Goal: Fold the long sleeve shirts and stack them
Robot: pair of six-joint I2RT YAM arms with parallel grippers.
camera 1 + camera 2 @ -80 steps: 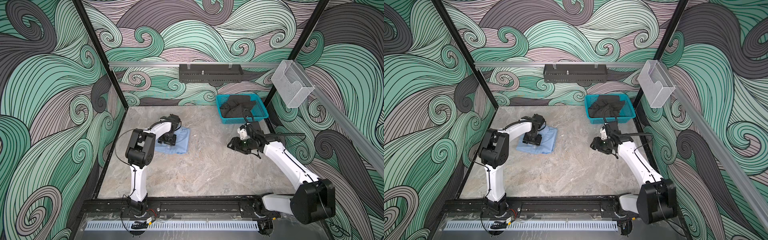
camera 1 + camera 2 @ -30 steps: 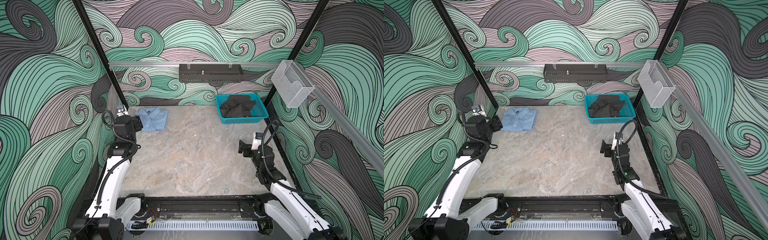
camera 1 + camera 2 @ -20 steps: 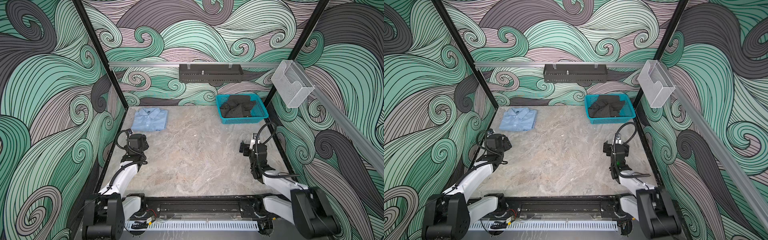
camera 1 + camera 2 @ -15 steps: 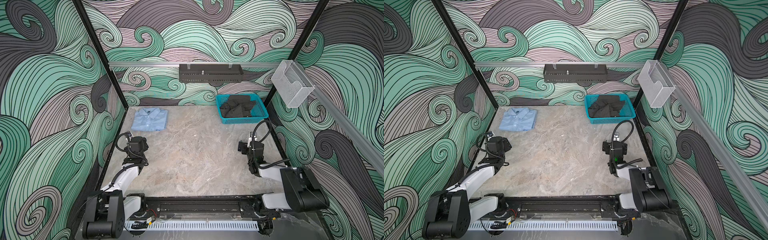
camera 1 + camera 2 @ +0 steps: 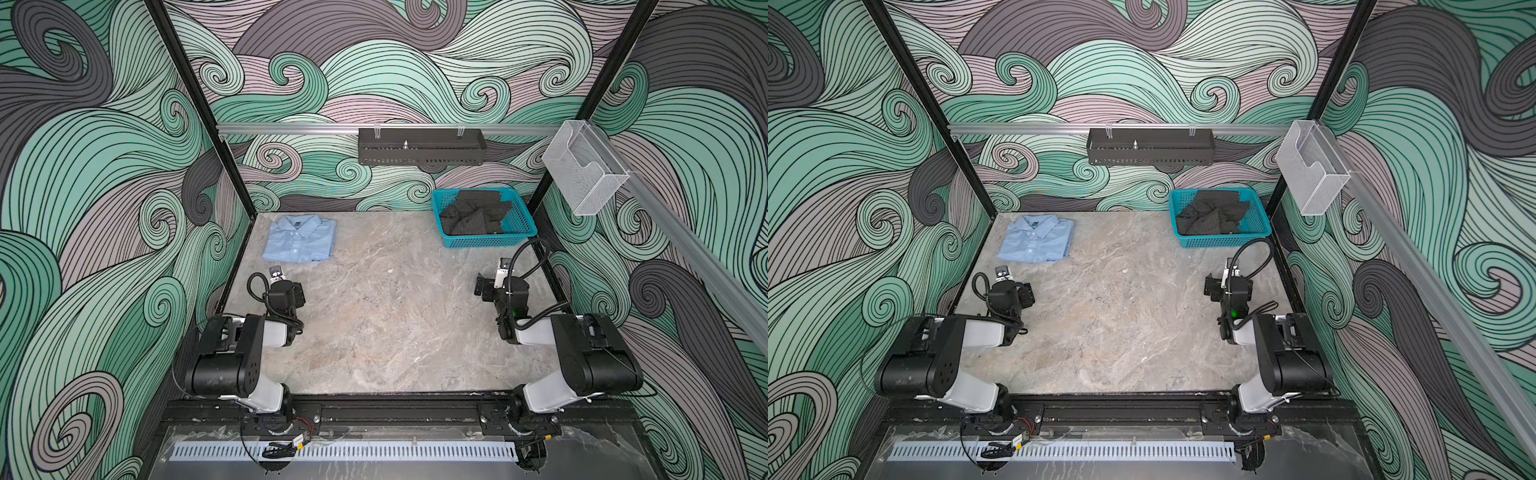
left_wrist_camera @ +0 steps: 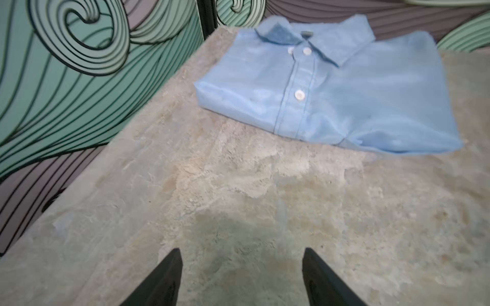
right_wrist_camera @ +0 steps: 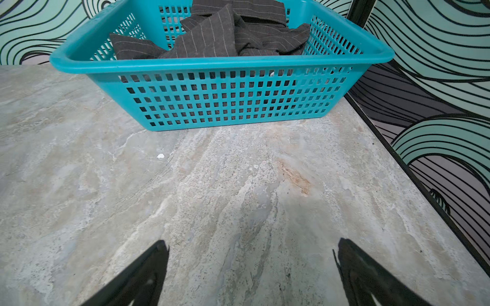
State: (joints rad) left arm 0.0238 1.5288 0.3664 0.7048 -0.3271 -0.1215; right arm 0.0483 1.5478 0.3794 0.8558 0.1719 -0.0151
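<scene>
While each crouches folded low, the left gripper (image 6: 241, 250) and right gripper (image 7: 252, 241) gape empty.

Ahead of the black-fingered left pincer (image 6: 241, 250), the folded thin woven shirt (image 6: 331, 87) was light blue, its small round buttons (image 6: 299, 94) white and the inside of its collar (image 6: 281, 34) a deeper blue. Ahead of the black-fingered right pincer (image 7: 253, 241), the rectangular plastic mesh basket (image 7: 225, 62) was teal, and the crumpled cloth (image 7: 212, 34) in it charcoal with thin pale pinstripes. Under both pincers the stone-look tabletop (image 5: 374, 324) was mottled grey and beige. Around them the panel walls (image 5: 83, 208) bore swirling waves of mint green, mauve and dark grey, lined in black.
</scene>
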